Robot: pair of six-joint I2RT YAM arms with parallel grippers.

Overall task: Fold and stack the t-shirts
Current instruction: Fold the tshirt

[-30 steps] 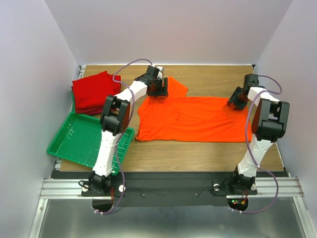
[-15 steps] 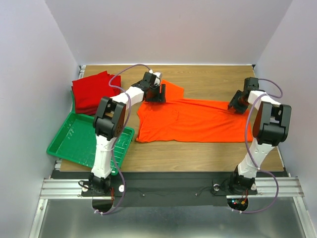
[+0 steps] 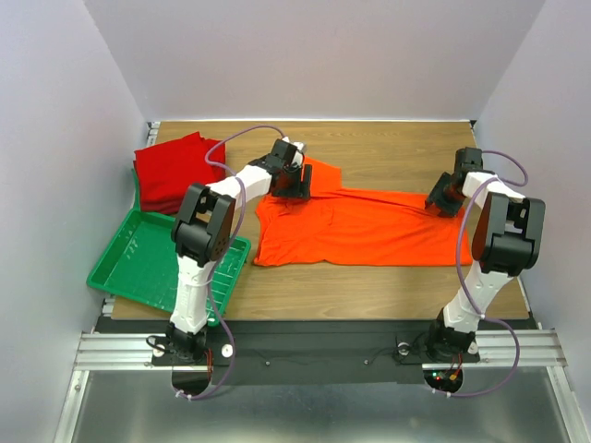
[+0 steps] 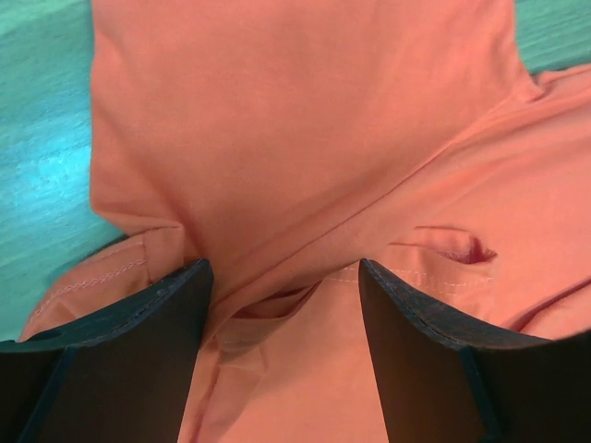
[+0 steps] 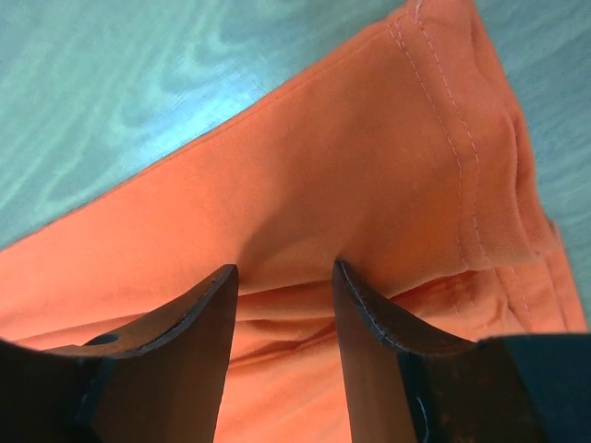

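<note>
Nearest, at the front edge of the wooden counter (image 3: 388, 148), the bases of two white-and-black arms, one left and one right. Just beyond the left base, a green tray (image 3: 129, 263) with a grid floor, set at a slant, its right-hand side crossed by the left arm reaching over it.

At mid-counter, the orange t-shirt (image 3: 360, 226), spread with its length running left to right. Near edge flat and straight; far edge drawn into taut creases between the two claws.

At the shirt's far left, by a sleeve, the left claw (image 3: 294, 180): fingers fairly wide apart yet clamped on a thick bunch of orange cloth. In the wrist view, folds pulling in toward the gap.

At the shirt's far right corner, the right claw (image 3: 441, 198): about half closed, resting on the cloth just beside the stitched hem.

Farther back on the left, past the tray and apart from the orange shirt, the red t-shirts (image 3: 171, 171), folded flat and stacked at the counter's far left corner. Behind everything, plain pale walls.
</note>
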